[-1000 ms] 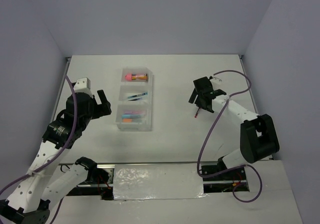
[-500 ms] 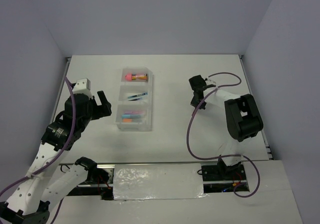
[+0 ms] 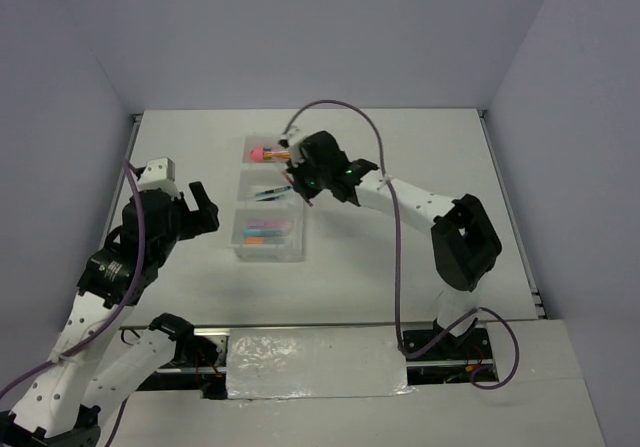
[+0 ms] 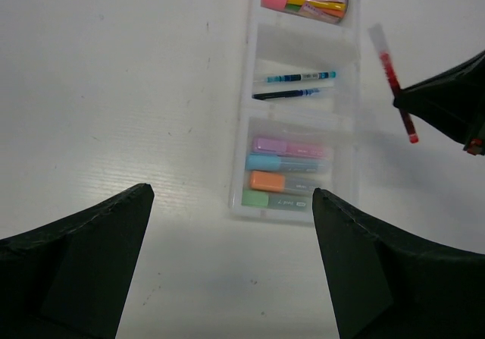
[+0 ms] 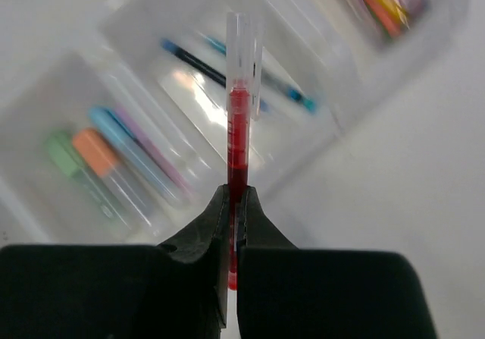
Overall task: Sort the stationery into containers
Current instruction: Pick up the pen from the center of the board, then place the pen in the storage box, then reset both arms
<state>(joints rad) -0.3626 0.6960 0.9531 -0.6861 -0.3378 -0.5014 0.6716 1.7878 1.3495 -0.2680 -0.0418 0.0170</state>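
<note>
The translucent three-compartment tray (image 3: 268, 257) lies left of centre. Its far compartment holds a pink-capped tube (image 3: 262, 153), the middle one two thin blue pens (image 3: 272, 193), the near one several pastel highlighters (image 3: 264, 233). My right gripper (image 3: 303, 183) hangs over the tray's right wall by the middle compartment, shut on a thin red pen (image 5: 239, 127) that sticks out past its fingertips (image 5: 235, 195). From the left wrist the red pen (image 4: 394, 81) shows above the table just right of the tray (image 4: 242, 164). My left gripper (image 4: 233, 193) stands open and empty, near side and left of the tray.
White side walls bound the table on the left and right. The right arm's purple cable (image 3: 330, 107) arcs above the tray's far end. A foil-covered rail (image 3: 315, 362) runs along the near edge between the arm bases.
The right gripper shut on the red pen at the right side of the table, then swung left with it to the tray. The left arm barely moved.
</note>
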